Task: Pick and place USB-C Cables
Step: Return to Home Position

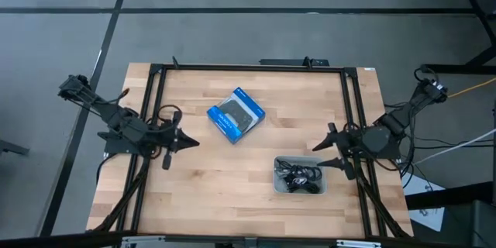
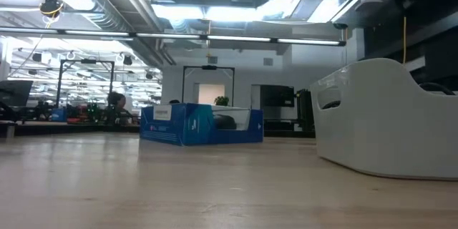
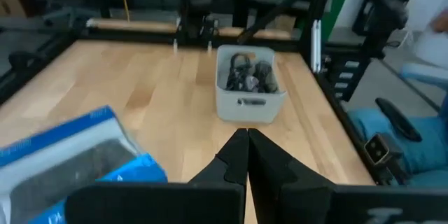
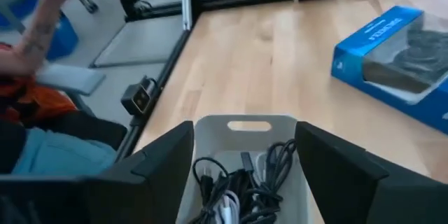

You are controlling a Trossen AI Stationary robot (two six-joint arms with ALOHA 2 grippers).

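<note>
Several black USB-C cables [image 1: 301, 177], with one whitish one [image 4: 225, 208] among them, lie tangled inside a small grey bin [image 1: 280, 188] near the table's right side. The bin [image 3: 245, 106] also shows in the left wrist view with the cables [image 3: 248, 75] in it. My right gripper [image 1: 324, 153] hovers open just left of the table's right rail, above the bin's far end; its fingers [image 4: 336, 175] stand on either side of the bin in its wrist view. My left gripper [image 1: 191, 142] is shut, at the table's left side, pointing right.
A blue-and-black flat box [image 1: 235, 114] lies tilted at the table's middle, toward the far edge. A black metal frame [image 1: 248, 68] runs around the table. Bare wood lies between the box and the bin. A person's arm [image 4: 42, 28] shows beyond the table edge.
</note>
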